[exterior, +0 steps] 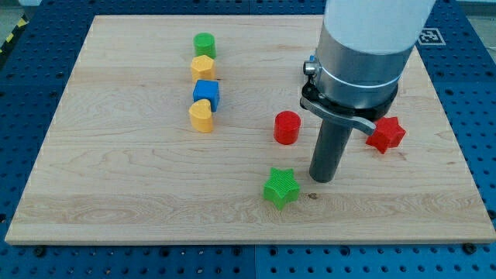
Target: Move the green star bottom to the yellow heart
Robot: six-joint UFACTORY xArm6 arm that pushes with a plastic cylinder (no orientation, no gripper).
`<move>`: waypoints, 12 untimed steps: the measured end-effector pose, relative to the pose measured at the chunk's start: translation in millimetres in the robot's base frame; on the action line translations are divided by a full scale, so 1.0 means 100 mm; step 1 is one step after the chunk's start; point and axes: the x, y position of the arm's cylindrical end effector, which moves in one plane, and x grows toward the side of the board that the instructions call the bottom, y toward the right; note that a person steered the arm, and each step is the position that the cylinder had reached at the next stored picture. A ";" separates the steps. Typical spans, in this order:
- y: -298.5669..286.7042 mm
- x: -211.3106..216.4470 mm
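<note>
On a wooden tabletop (116, 194), my tip (322, 180), the rod-shaped tool with no jaws to open or close and holding nothing, rests just to the view's right of the green star (280, 187), slightly above it. The red cylinder (287, 127) stands up and left of the tip, the red star (385, 134) up and right. Far to the upper left runs a column: green cylinder (204, 44), yellow hexagon-like block (203, 67), blue cube (206, 94), yellow heart (201, 115).

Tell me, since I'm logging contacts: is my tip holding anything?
Nothing is held. My tip stands just right of the green star, apart from it.
</note>
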 end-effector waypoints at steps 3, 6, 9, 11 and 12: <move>0.00 0.35; -0.43 0.48; -0.66 0.20; -0.68 -0.05; -0.37 -0.01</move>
